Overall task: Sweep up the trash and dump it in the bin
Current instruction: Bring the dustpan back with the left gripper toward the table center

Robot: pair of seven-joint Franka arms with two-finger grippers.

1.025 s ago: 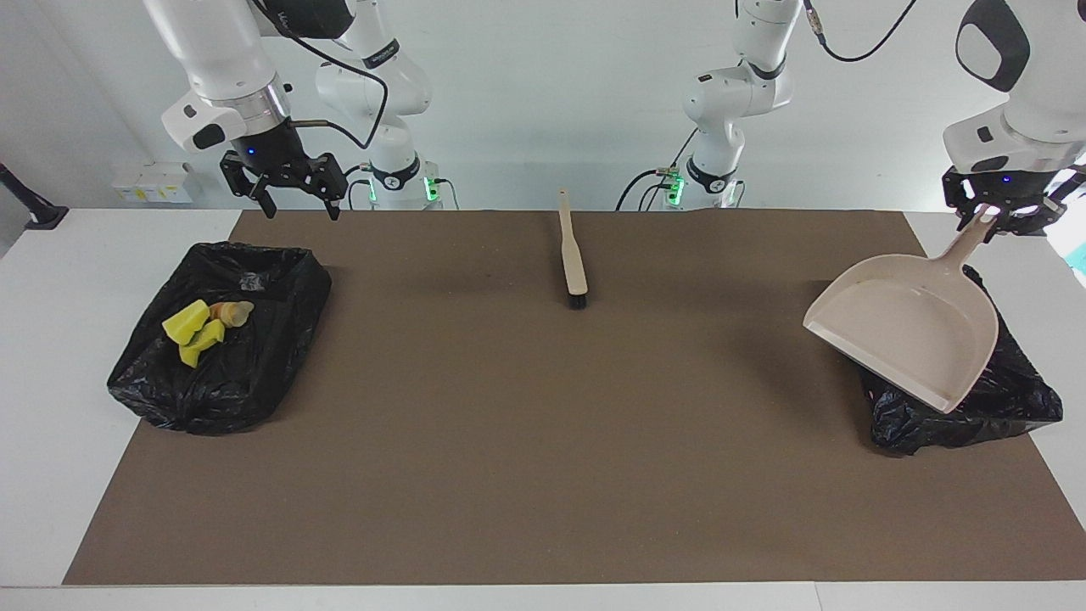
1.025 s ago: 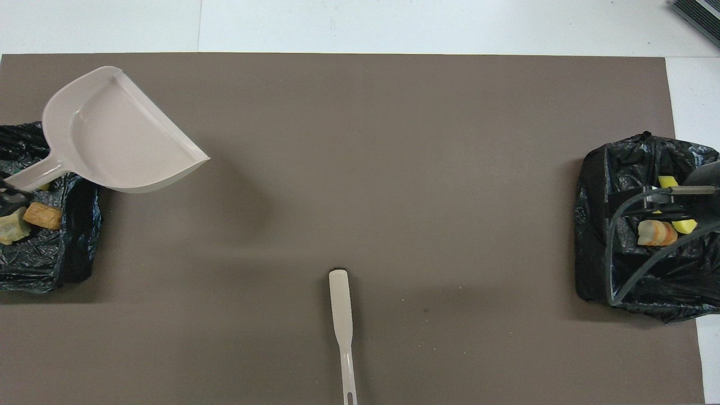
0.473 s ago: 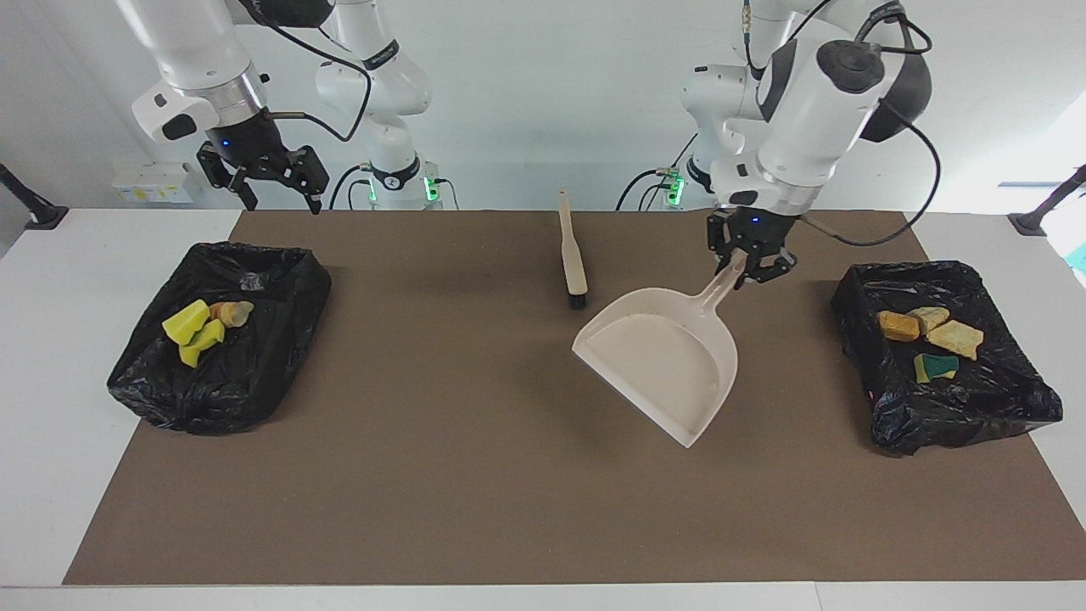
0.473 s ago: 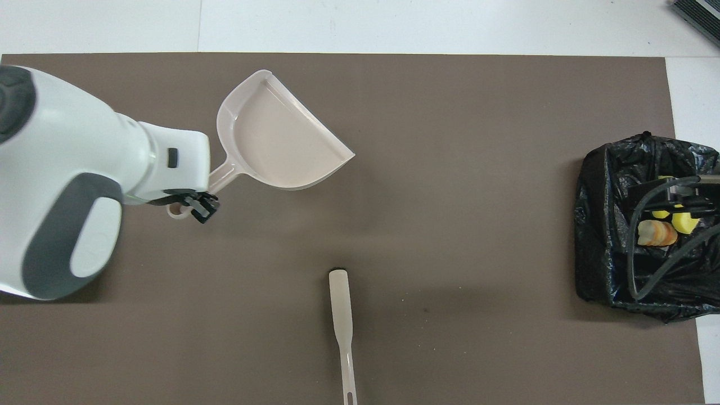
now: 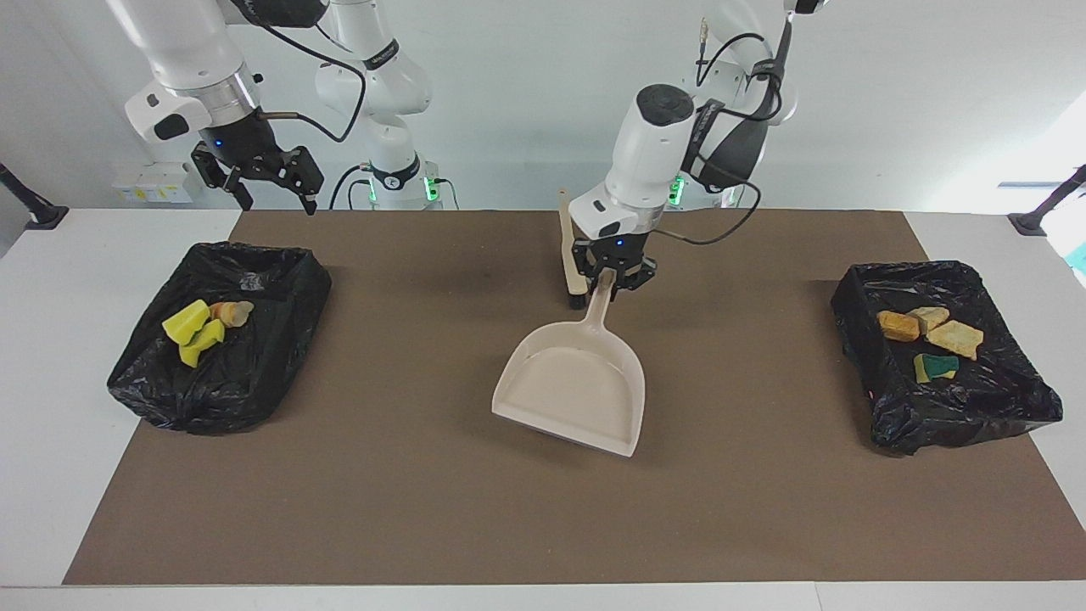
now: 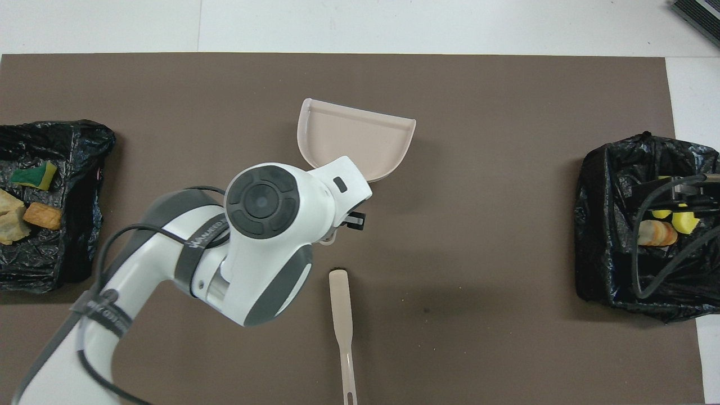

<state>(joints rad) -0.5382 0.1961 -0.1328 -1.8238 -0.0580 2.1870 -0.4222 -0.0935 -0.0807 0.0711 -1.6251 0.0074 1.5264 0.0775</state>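
Observation:
My left gripper (image 5: pixel 607 281) is shut on the handle of the empty beige dustpan (image 5: pixel 577 386), which slopes down to the middle of the brown mat. From above, the arm covers the handle and only the pan (image 6: pixel 354 135) shows. The trash lies in two black-lined bins. Yellow sponge chunks (image 5: pixel 188 324) and a bread-like lump (image 5: pixel 231 312) are in the bin (image 5: pixel 246 399) at the right arm's end. Tan lumps (image 5: pixel 954 338) and a green-backed sponge (image 5: pixel 936 367) are in the bin (image 5: pixel 959 416) at the left arm's end. My right gripper (image 5: pixel 270 193) hangs open high above the bin at its own end.
The beige brush (image 5: pixel 573 255) lies on the mat just nearer the robots than the dustpan, bristle end toward the pan, right beside my left gripper. From above the brush (image 6: pixel 341 315) points away from the robots. A brown mat (image 5: pixel 424 509) covers the table.
My left arm has carried the dustpan from over the bin at its own end to the middle of the mat and lowered it. The right gripper has risen slightly and stayed open.

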